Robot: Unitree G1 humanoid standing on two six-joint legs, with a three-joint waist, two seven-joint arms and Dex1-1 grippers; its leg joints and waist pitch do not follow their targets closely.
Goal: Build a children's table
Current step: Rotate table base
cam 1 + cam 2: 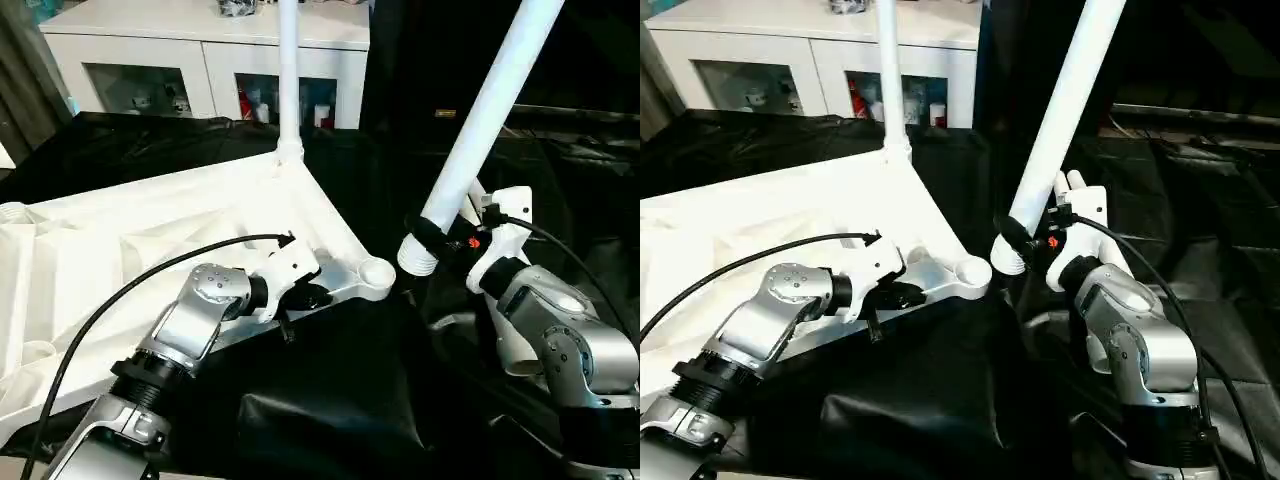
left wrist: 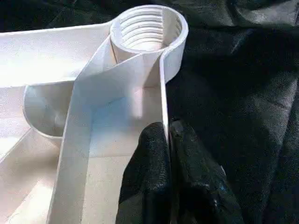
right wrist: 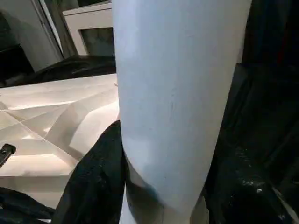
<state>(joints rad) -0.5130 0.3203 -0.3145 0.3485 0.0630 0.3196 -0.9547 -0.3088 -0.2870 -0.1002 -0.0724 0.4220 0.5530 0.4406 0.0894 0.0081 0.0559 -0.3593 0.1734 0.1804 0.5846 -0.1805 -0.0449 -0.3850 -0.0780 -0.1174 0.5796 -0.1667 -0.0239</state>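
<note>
Left gripper (image 2: 166, 154) pinches the upturned tabletop's (image 1: 150, 235) rim by its corner socket (image 1: 375, 271); right gripper (image 1: 440, 240) clasps a tilted leg (image 1: 485, 120).

Tabletop (image 1: 150, 240) left, tilted leg (image 1: 480, 130) right, cabinet (image 1: 200, 50) behind.

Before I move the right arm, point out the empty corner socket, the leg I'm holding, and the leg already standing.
Empty corner socket (image 2: 148, 29): left wrist view, threaded ring.
Held leg (image 1: 485, 125): left eye view, mid-tube.
Standing leg (image 1: 289, 70): left eye view, tube above its socket.
</note>
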